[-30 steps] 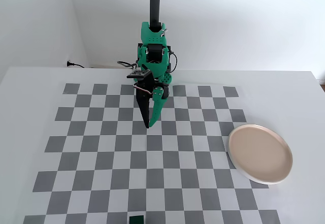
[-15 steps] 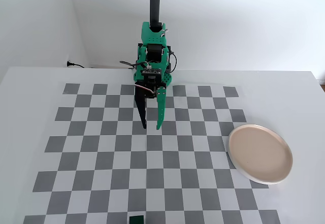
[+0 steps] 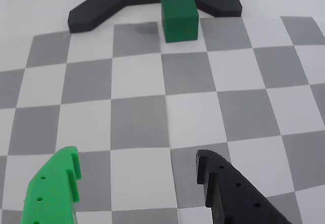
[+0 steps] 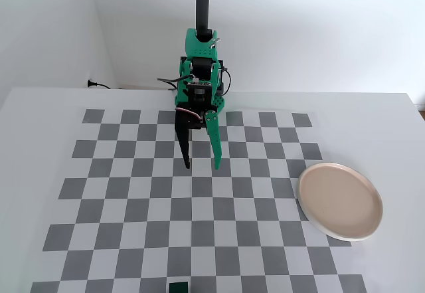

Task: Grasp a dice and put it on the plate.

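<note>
Fixed view: pincer [image 4: 202, 166] spread wide and empty above the checkerboard [image 4: 119, 206]; dice [image 4: 178, 286] at the near edge, well apart, bare squares between; plate [image 4: 340, 201] at right, overhanging the board. Wrist view: dice [image 3: 179, 18] just beside a black stand foot [image 3: 91, 13] on the counter, unseen from the fixed camera

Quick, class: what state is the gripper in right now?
Gripper: open, holding nothing; the dice lies apart from its fingers.
</note>
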### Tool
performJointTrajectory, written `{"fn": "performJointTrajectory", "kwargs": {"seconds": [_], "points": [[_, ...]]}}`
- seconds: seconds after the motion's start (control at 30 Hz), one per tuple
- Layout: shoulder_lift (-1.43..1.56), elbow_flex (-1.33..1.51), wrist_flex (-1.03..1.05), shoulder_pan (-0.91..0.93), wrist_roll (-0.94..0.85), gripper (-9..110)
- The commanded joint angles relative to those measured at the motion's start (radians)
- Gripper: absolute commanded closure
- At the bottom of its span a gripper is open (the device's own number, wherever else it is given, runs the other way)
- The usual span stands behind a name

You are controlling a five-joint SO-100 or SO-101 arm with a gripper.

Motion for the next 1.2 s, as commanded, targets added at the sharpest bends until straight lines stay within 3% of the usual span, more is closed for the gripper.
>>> {"fn": "performJointTrajectory", "kwargs": {"seconds": [0.0,0.5,1.17], "points": [[-0.02,-0.02,-0.054,0.002,-0.002,82],[-0.189,-0.06,-0.198,0.005,-0.012,80],[-0.917,-0.543,-0.387,0.034,0.021,80]]}}
